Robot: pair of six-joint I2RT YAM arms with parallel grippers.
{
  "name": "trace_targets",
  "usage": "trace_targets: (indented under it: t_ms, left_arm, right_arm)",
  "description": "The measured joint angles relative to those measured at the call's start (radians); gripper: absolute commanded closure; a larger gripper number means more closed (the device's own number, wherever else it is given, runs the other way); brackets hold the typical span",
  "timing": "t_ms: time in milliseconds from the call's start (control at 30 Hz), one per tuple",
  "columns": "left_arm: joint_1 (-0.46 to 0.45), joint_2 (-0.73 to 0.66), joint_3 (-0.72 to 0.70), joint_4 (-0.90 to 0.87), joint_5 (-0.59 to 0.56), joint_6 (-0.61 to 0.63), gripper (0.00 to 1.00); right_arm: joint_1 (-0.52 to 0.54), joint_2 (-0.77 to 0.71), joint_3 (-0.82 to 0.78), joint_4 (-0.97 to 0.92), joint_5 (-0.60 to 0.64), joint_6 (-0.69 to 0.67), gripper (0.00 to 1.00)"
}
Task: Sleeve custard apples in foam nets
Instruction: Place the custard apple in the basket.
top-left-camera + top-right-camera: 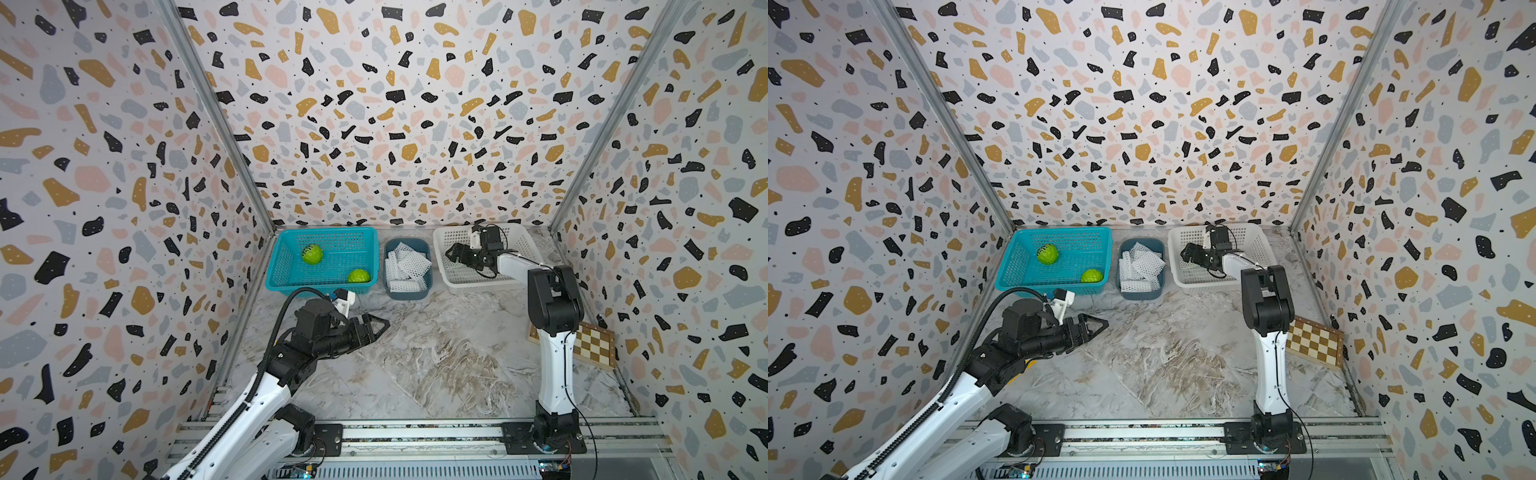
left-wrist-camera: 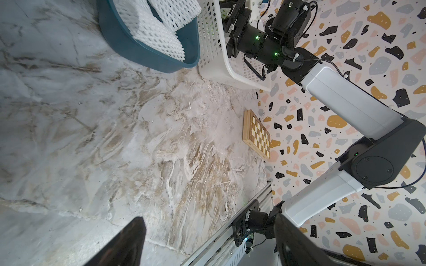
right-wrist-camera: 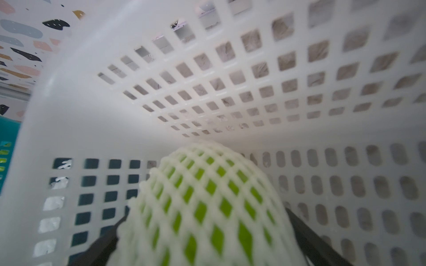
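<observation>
Two bare green custard apples [image 1: 312,254] [image 1: 359,275] lie in the teal basket [image 1: 291,286]. White foam nets [image 1: 406,262] fill the blue tub [image 1: 409,296] beside it. A third custard apple [image 3: 202,207], wrapped in a foam net, sits inside the white basket [image 1: 478,284] between the wide-spread fingers [image 3: 306,232] of my right gripper [image 3: 206,214]; it looks blurred against them. In both top views that gripper [image 1: 451,253] reaches into the white basket and hides the fruit. My left gripper [image 1: 384,324] [image 2: 209,217] hovers open and empty over the marble floor, in front of the teal basket.
A wooden chessboard [image 1: 594,343] lies flat by the right wall behind the right arm. A metal rail [image 1: 415,432] runs along the front edge. Patterned walls close in the left, back and right sides.
</observation>
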Motion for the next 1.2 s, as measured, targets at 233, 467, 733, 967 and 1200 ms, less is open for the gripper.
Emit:
trace_targets:
  t_ms: [233, 467, 733, 967, 1200]
  left_arm:
    - [0.0, 0.0, 0.0, 0.0, -0.001, 0.0, 0.13]
    - [0.0, 0.008, 0.0, -0.002, -0.01, 0.004, 0.12]
    - [0.005, 0.05, 0.07, -0.072, -0.076, 0.036, 0.12]
    - [0.079, 0.146, 0.213, -0.164, -0.159, 0.091, 0.09]
    - [0.206, 0.293, 0.375, -0.249, -0.234, 0.156, 0.08]
  right_arm:
    - [0.002, -0.055, -0.002, -0.059, 0.05, -0.012, 0.0]
    - [0.002, -0.21, -0.055, -0.084, 0.099, -0.021, 0.0]
    - [0.031, -0.492, -0.283, -0.074, 0.151, -0.019, 0.03]
    - [0.237, -0.84, -0.579, -0.031, 0.238, -0.008, 0.03]
    - [0.392, -1.024, -0.798, -0.016, 0.287, -0.011, 0.03]
